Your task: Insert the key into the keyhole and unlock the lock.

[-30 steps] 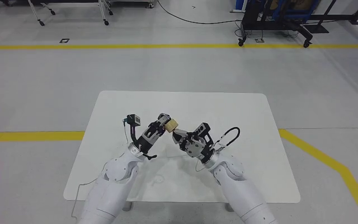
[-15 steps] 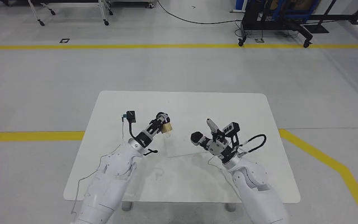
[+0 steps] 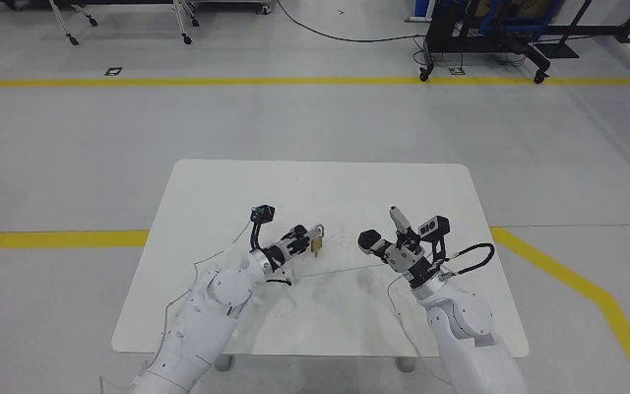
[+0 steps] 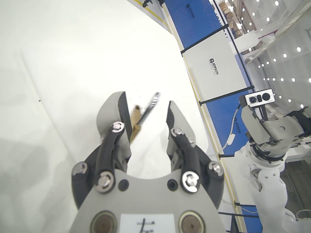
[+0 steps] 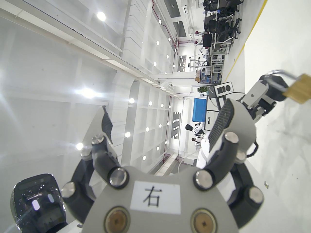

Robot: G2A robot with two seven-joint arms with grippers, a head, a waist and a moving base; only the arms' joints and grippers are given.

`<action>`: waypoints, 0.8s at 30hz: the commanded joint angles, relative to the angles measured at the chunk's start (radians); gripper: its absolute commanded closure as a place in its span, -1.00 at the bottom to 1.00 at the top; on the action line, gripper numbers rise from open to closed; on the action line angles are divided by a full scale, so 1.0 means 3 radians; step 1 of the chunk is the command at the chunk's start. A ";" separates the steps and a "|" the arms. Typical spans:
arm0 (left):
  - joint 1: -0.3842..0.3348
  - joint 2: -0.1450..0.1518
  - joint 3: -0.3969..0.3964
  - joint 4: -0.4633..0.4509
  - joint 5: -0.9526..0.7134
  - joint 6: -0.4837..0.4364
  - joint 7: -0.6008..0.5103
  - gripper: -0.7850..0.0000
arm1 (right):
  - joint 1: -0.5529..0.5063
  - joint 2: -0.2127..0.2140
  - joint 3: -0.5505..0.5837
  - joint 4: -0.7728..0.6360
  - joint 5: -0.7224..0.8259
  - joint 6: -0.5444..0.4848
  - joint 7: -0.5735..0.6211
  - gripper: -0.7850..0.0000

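Item: brass lock [image 3: 315, 239], steel shackle, in the air low over the table [image 3: 433, 187] near its middle, between the tips of the left gripper [image 4: 146, 100]. Left fingers: spread, one on each side of the lock; the brass body touches one pad and the shackle runs through the gap between them, gripped by neither. Right gripper [image 5: 166, 107]: fingers wide apart, nothing between them, raised above the table and well apart from the lock, tilted up toward the room. Key: whether one sits in the keyhole cannot be told, since the keyhole end of the body is hidden. Shackle: whether it is sprung free or latched cannot be told either. Progress, as a judgement: both grippers are released and the lock is just being let go above the table, which fits the close of the work rather than its start; what is left is to confirm that the shackle is free, and if it is not, to grasp the lock again, present the key and turn it. Surroundings: a yellow floor line [image 3: 59, 238] to either side of the table, a black wheeled stand [image 3: 482, 39] far behind, blue and white panels [image 4: 213, 66] beside the cell. Obstructions: only the left fingers flanking the lock, which an approach from the right would have to pass.
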 commanded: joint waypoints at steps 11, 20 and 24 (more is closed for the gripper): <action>0.0160 0.0087 -0.0372 -0.0269 0.0780 -0.0448 0.1129 -1.00 | -0.0017 -0.0007 0.0188 -0.0025 0.0013 -0.0424 -0.0506 -1.00; 0.0268 0.0129 -0.0530 -0.0453 0.1670 -0.0576 0.1985 -1.00 | -0.0388 0.0035 0.0896 -0.0354 -0.0143 -0.1223 -0.0766 -1.00; 0.0268 0.0129 -0.0530 -0.0453 0.1667 -0.0575 0.1981 -1.00 | -0.0391 0.0035 0.0901 -0.0355 -0.0155 -0.1227 -0.0771 -1.00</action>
